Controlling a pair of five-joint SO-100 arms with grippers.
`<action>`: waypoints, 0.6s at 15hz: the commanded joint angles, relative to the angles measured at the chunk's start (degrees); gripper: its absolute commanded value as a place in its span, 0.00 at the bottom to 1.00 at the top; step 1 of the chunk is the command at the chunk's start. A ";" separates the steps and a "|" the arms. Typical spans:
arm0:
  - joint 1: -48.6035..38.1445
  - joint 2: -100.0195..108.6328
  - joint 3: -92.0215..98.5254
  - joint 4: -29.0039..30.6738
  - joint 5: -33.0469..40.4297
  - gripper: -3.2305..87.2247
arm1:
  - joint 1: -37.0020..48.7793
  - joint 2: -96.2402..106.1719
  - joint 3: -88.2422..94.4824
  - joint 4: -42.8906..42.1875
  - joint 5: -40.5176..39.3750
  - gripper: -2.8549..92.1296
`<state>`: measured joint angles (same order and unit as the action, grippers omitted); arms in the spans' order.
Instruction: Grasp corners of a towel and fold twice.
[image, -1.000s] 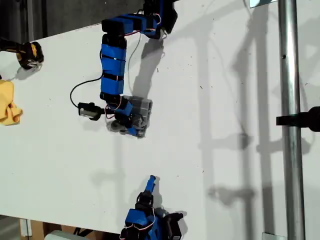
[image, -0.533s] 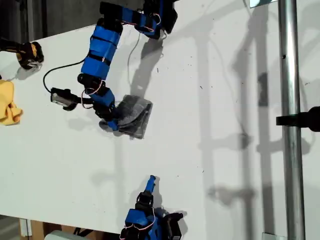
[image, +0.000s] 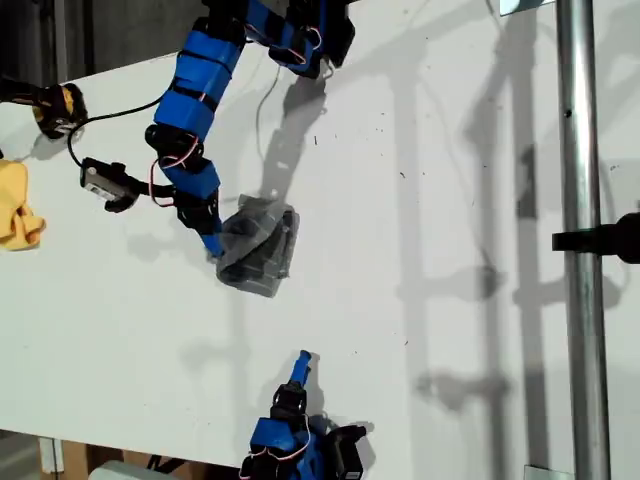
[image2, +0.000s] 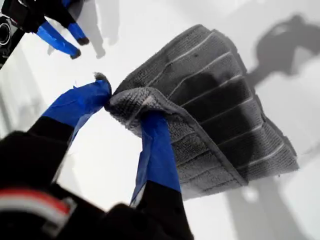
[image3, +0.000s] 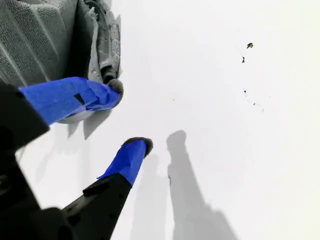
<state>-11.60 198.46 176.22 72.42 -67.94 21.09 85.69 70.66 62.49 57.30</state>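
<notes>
Clamping a bunched edge of the towel (image2: 220, 115) between its two blue jaws, my first gripper (image2: 125, 102) has grey striped fabric pinched tight, and the cloth fans away from the pinch in stacked layers. The white stripes run roughly across that fan, so the towel looks already folded into a compact pack. I cannot tell whether the pinch is on a true corner or on a gathered fold edge.

In the exterior view, my first gripper (image: 213, 245) sits at the side of the towel (image: 260, 250) nearer that view's left. The pack spreads from it toward that view's right and rests on the tabletop (image: 450, 200), with the gripped side seemingly raised a little.

My second gripper (image3: 131, 116) has its jaws apart and holds nothing, with bare white surface between them. The towel (image3: 40, 35) lies ahead of one jaw and off to one side, close but not touching. In the exterior view, my second gripper (image: 303, 360) sits near the bottom edge, pointing up toward the towel with open tabletop between them.

I judge the next move depends on that offset: my first gripper is already on the cloth, and my second would have to reach forward to the pack's free side.

A yellow cloth (image: 15, 215) lies at the exterior view's far left, well apart.
</notes>
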 joint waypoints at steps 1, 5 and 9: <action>-0.26 0.44 -0.26 -0.09 -0.44 0.23 | -1.23 3.78 -0.53 -2.11 -2.72 0.65; -0.09 0.44 -0.26 -0.18 -0.44 0.23 | -2.02 8.53 6.15 -9.49 -4.48 0.62; 0.09 0.44 -0.26 -0.53 -0.44 0.22 | -0.88 17.31 11.87 -2.37 -3.96 0.62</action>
<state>-11.60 198.46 176.22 72.42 -68.03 19.34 96.50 82.62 57.04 53.17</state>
